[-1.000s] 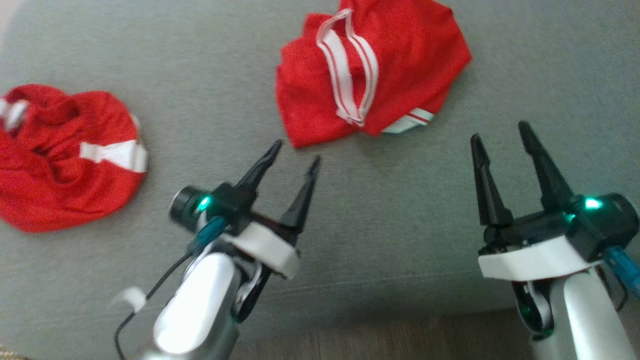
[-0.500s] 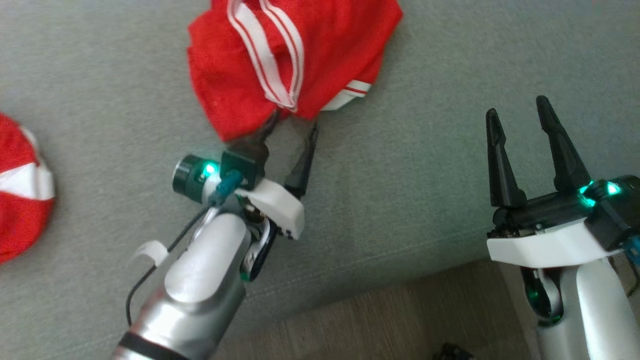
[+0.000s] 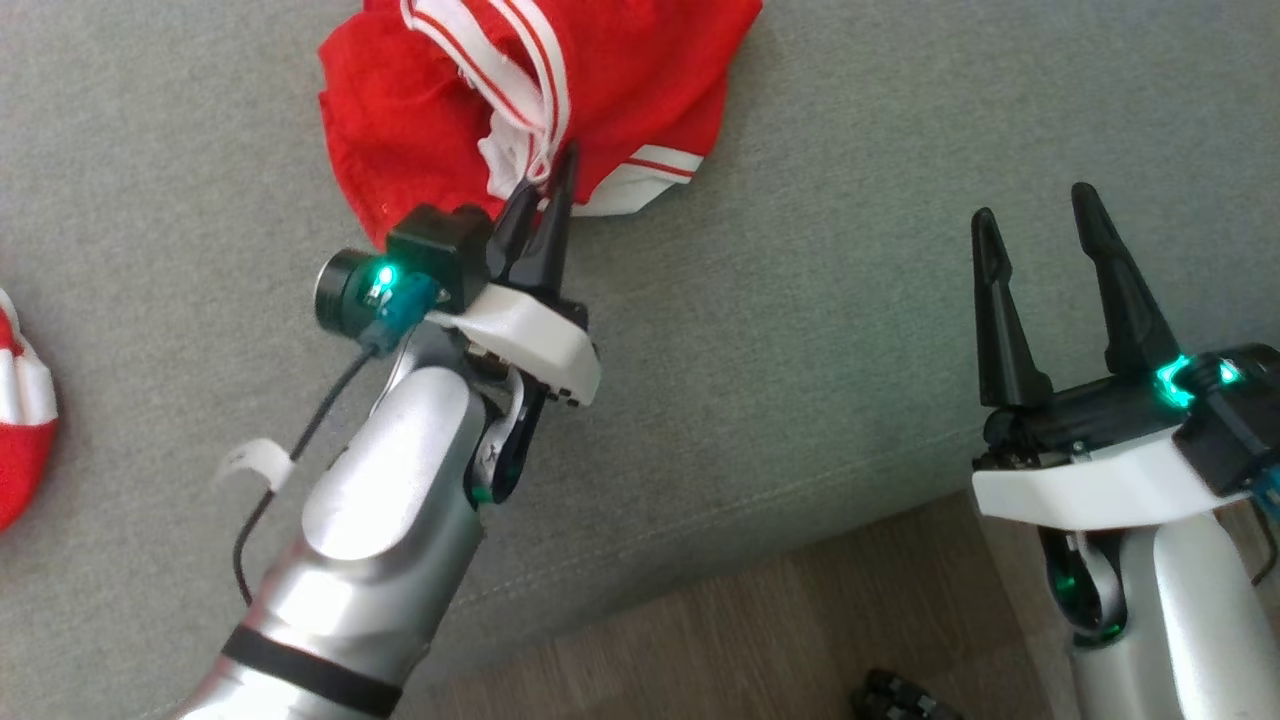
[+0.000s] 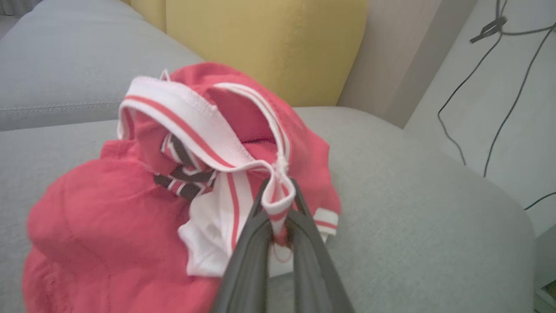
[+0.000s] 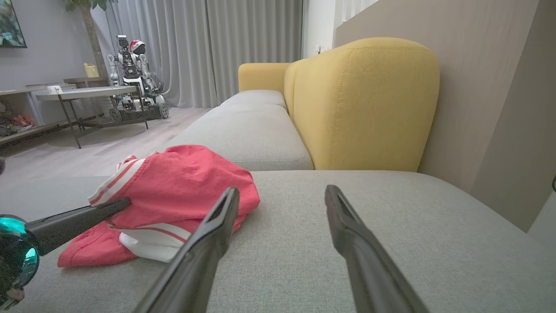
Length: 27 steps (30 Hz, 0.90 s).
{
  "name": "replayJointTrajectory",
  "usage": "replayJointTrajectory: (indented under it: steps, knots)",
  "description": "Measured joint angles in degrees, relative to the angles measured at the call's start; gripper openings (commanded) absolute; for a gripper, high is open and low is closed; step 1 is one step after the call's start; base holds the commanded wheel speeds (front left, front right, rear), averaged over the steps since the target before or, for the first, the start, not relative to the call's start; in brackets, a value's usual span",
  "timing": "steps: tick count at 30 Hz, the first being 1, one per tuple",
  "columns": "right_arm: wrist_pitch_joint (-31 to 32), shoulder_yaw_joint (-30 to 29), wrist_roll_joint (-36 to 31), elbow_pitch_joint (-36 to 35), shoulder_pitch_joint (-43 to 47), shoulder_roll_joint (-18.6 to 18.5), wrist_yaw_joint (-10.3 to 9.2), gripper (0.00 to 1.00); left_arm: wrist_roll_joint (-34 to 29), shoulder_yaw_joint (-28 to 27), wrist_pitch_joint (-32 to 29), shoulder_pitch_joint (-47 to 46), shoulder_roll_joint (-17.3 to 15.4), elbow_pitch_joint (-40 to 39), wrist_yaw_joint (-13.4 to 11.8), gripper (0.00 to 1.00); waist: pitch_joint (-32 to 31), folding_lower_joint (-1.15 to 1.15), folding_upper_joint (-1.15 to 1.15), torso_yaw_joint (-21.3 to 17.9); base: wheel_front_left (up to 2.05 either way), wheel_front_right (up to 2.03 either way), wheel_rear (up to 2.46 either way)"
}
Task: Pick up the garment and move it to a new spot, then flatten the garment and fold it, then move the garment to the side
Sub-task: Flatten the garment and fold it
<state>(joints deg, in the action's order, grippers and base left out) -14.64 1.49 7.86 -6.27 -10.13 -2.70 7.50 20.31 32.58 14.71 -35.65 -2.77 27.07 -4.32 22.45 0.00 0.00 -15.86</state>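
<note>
Your left gripper (image 3: 548,178) was clamped on the white striped trim (image 4: 195,126) of the red garment (image 3: 640,70), which lay crumpled on the far part of the grey sofa seat (image 3: 800,300), left of centre. Your right gripper (image 3: 1034,205) hovered at the right, above the seat's near edge, its fingers apart and holding nothing, well apart from the cloth. A second red garment (image 3: 20,440) lay at the far left

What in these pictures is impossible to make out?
- Red garment: its far part is cut off by the head view's top edge.
- Second red cloth: mostly beyond the head view's left edge.
- Dark thing on the floor: cut by the bottom edge, unidentifiable.
</note>
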Motion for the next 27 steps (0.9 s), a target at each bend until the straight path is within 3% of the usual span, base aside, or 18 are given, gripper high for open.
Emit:
replayJointTrajectory:
  steps: [6,13,21,27]
  knots:
    - [0.0,1.1,2.3,0.0,-0.4,0.0,0.00,1.00,10.2,-0.3,0.0,-4.9,0.0,-3.0,3.4,0.00,-1.3,0.00,0.00,-1.4,0.00,0.00,0.00]
    - [0.0,2.7,6.3,-0.2,-1.0,0.0,0.00,1.00,25.7,1.9,-1.9,-19.6,0.1,-1.3,3.7,0.00,-2.7,0.00,0.00,-5.0,0.00,0.00,0.00]
    - [0.0,2.8,9.1,-0.4,-1.0,0.0,0.00,1.00,34.3,4.0,-2.7,-41.0,0.8,0.2,1.0,0.00,-4.2,0.00,0.00,-8.5,0.00,0.00,0.00]
    - [0.0,2.5,9.1,-0.6,-0.9,0.0,-0.01,1.00,38.8,1.0,-0.4,-51.8,1.3,1.9,-3.4,0.00,-5.9,0.00,0.00,-7.8,0.00,0.00,0.00]
